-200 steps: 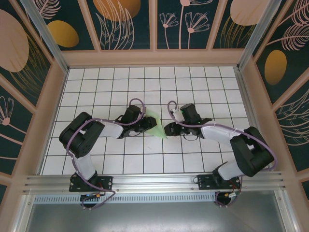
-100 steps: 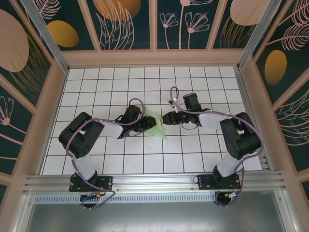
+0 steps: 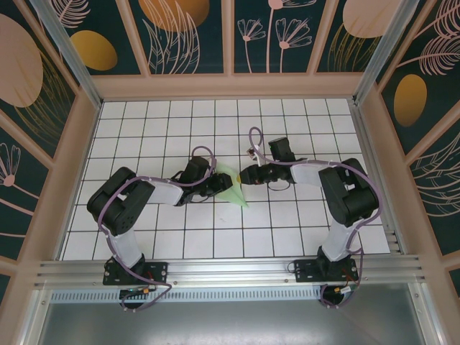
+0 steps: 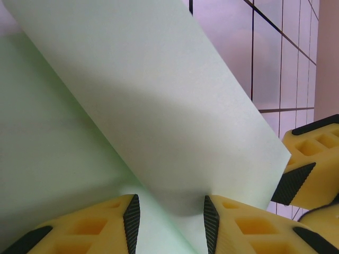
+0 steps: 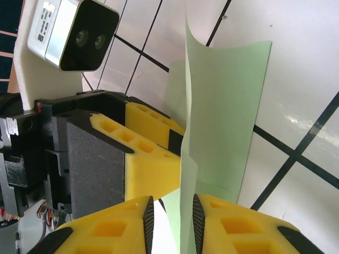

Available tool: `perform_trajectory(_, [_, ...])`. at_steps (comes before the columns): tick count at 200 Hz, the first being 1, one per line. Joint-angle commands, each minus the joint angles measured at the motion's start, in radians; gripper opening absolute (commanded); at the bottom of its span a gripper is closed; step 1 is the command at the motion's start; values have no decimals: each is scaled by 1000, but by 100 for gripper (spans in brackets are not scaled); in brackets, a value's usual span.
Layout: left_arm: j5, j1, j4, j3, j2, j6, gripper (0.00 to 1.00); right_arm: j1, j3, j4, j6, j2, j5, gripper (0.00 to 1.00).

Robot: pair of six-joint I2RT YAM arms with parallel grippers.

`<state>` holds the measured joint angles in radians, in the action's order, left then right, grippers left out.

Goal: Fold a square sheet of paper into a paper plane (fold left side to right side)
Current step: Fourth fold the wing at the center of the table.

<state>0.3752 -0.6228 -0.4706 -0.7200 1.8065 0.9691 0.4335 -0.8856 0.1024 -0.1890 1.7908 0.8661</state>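
We fold the thin pale green square paper sheet (image 3: 233,189)
Left hand (image 4: 169,211) and right hand (image 5: 172,214), at 3 o'clock, straddle it part-spread; next, pinch

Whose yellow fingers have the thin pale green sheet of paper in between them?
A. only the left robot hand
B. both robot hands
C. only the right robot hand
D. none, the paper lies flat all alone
B: the thin pale green sheet of paper runs into the gap between the yellow fingers of the left gripper and also stands between those of the right gripper.
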Motion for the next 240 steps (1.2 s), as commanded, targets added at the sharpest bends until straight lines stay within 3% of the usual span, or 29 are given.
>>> perform_trajectory(1, [-34, 2, 62, 17, -5, -20, 40, 4, -34, 7, 26, 17, 42, 28])
perform_trajectory(100, [-27, 3, 58, 16, -5, -21, 40, 25, -88, -22, 38, 91, 30, 10])
perform_trajectory(240, [-28, 3, 54, 31, -12, -20, 40, 39, -147, -61, 57, 185, -19, 10])
